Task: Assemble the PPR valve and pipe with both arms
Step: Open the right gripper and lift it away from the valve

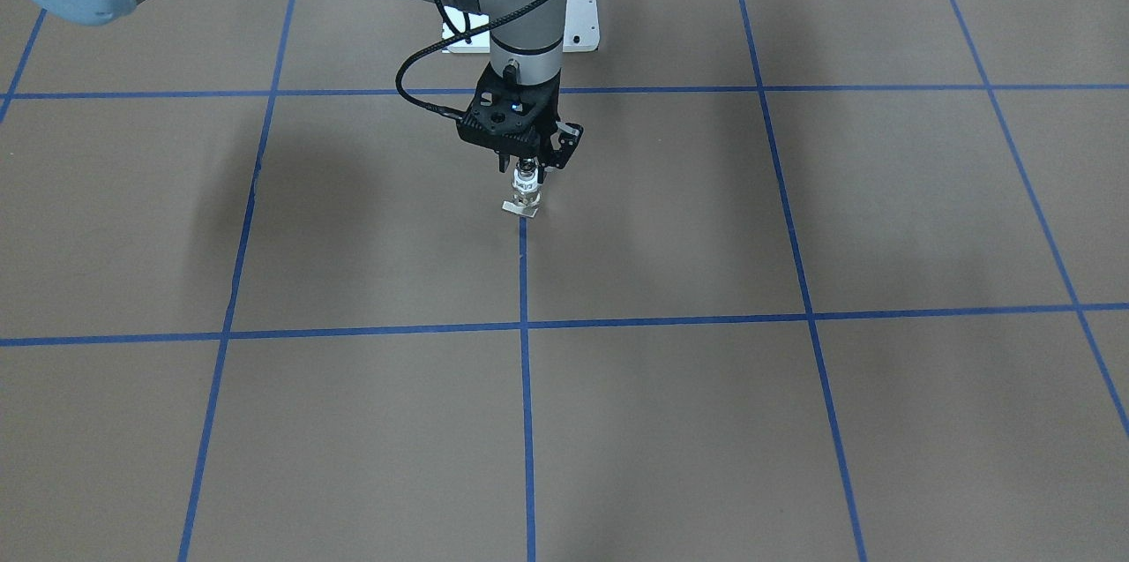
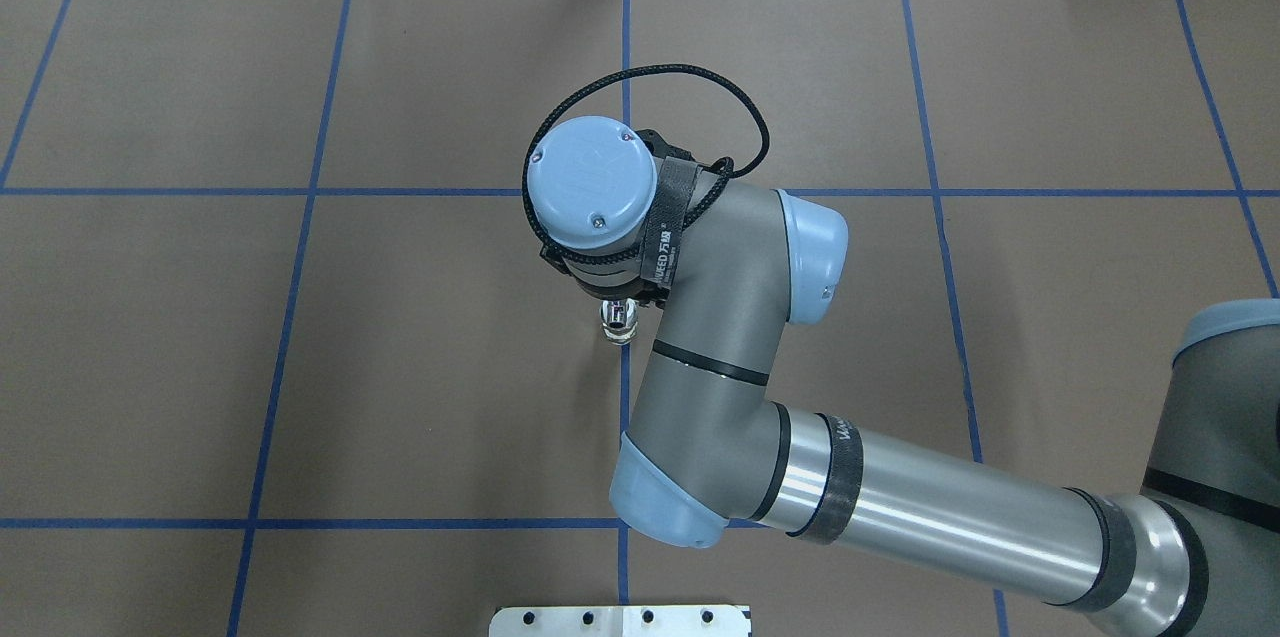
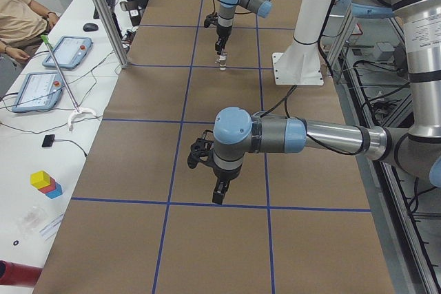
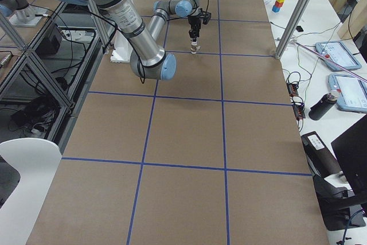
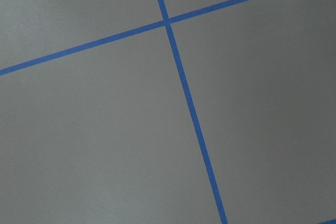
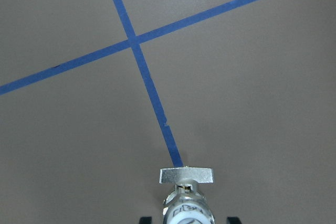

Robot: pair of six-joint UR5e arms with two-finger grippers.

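You're looking at two arms: right arm, left arm. One PPR valve. Two tablets on the side bench: and. One white pedestal.

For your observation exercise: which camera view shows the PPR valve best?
The right wrist-mounted view: the PPR valve fills the lower edge, close up. Front-facing shows it small under the right gripper; overhead mostly hides it; side views show a speck.

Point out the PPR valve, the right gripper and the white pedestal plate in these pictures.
PPR valve (image 1: 524, 191): front-facing view, on its body above the flat tab.
right gripper (image 1: 527, 167): front-facing view, midway between the fingertips.
white pedestal plate (image 1: 584, 24): front-facing view, on its bolted right edge.
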